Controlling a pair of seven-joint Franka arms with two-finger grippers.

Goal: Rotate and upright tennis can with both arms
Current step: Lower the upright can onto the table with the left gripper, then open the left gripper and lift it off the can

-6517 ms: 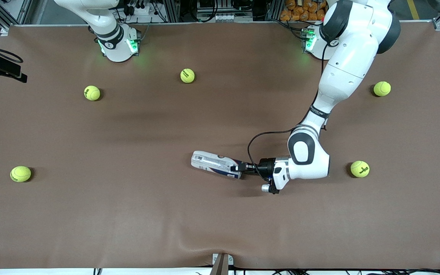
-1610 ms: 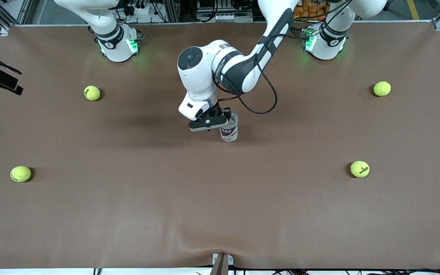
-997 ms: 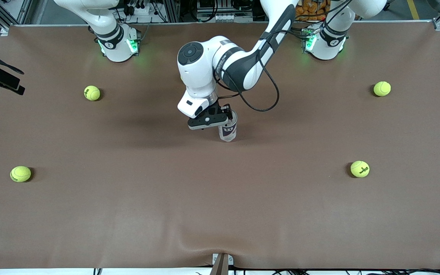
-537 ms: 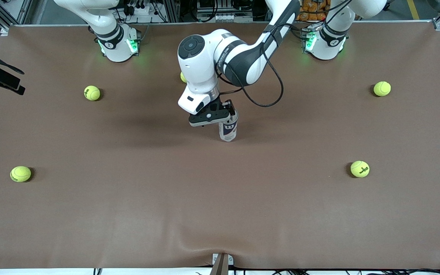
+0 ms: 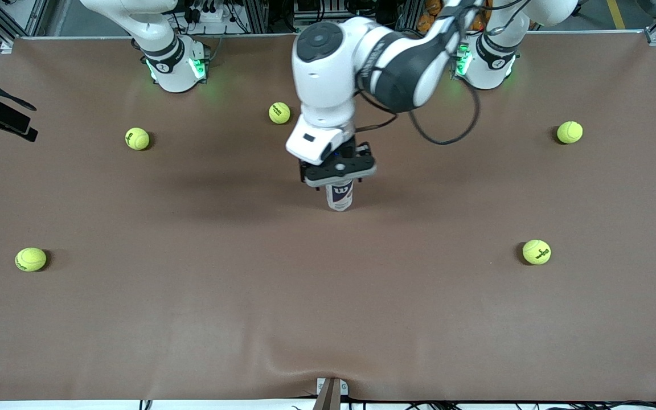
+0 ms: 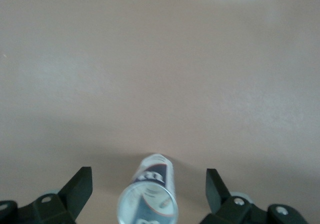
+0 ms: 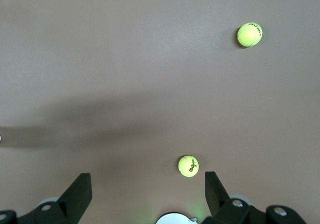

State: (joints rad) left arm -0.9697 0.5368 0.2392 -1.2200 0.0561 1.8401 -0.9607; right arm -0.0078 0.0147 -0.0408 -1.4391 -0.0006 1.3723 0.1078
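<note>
1. The left wrist view shows the left gripper with its fingers wide apart and the can between them, touching neither; in the front view the gripper body hides the can's top.
2. The right wrist view shows the right gripper spread open over two balls, with nothing between its fingers; that arm waits.
3. Five balls lie well apart from the can on the table, the nearest toward the bases.
4. The can stands upright mid-table, long axis vertical, under the left fingers.
</note>
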